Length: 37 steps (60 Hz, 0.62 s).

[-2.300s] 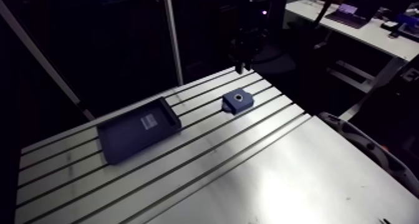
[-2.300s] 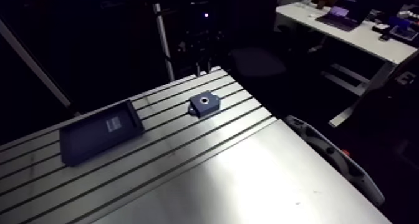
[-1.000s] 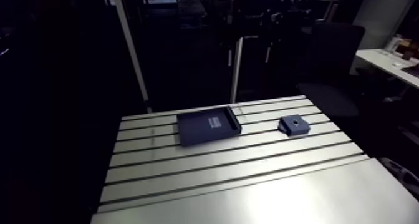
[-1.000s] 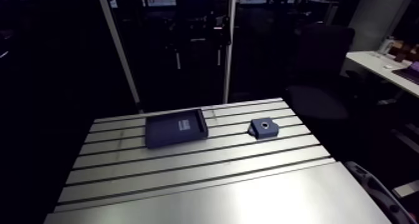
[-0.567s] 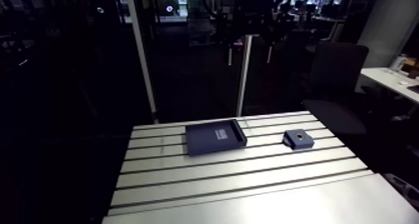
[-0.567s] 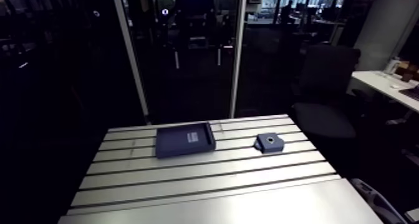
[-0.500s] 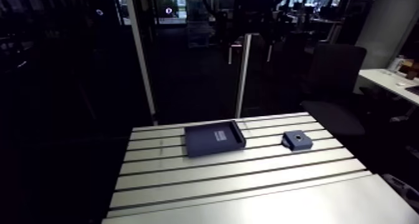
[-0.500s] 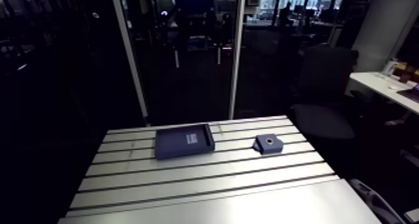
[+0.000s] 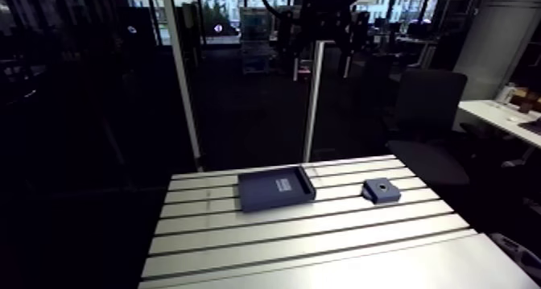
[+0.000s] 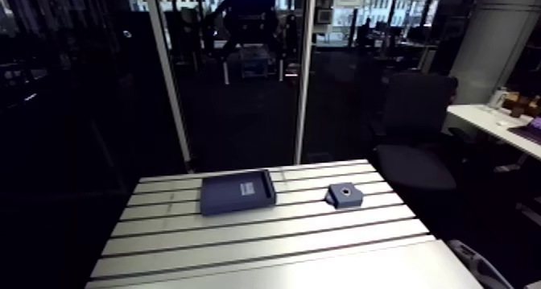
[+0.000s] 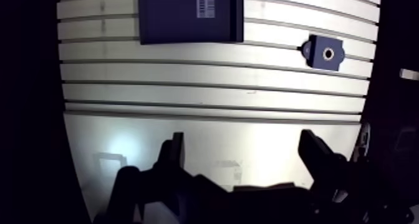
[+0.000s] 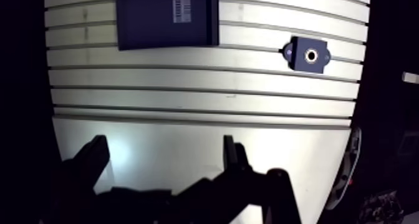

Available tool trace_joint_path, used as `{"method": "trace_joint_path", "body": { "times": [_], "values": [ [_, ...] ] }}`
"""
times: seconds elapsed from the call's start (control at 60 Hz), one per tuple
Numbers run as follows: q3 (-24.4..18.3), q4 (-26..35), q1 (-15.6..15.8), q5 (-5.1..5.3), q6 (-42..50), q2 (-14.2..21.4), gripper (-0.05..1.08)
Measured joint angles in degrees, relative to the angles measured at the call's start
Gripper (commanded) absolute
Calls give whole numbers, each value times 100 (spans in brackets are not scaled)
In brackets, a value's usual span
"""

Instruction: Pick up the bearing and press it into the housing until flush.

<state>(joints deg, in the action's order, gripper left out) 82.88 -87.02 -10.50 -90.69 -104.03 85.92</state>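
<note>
We see the pincer [image 11: 243, 155] wide open and empty above the worktop [image 11: 212, 95]; a dark tray [image 11: 187, 17] and a small housing [image 11: 325, 52] lie apart ahead of it.

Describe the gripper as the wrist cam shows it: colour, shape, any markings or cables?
The gripper reads as near-black, in shadow against the bright slotted aluminium table. It has two flat, angular fingers that widen downward into a bulky dark body. No markings, labels or cables can be made out on it. In the arm view it is only a dim dark shape, too dark to tell any colour.
</note>
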Motion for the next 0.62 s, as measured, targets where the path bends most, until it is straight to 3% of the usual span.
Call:
{"method": "trace_joint_path", "body": {
  "times": [0.617],
  "values": [
    [-3, -30, 32, 22, 2, -35, 1]
  ]
}}
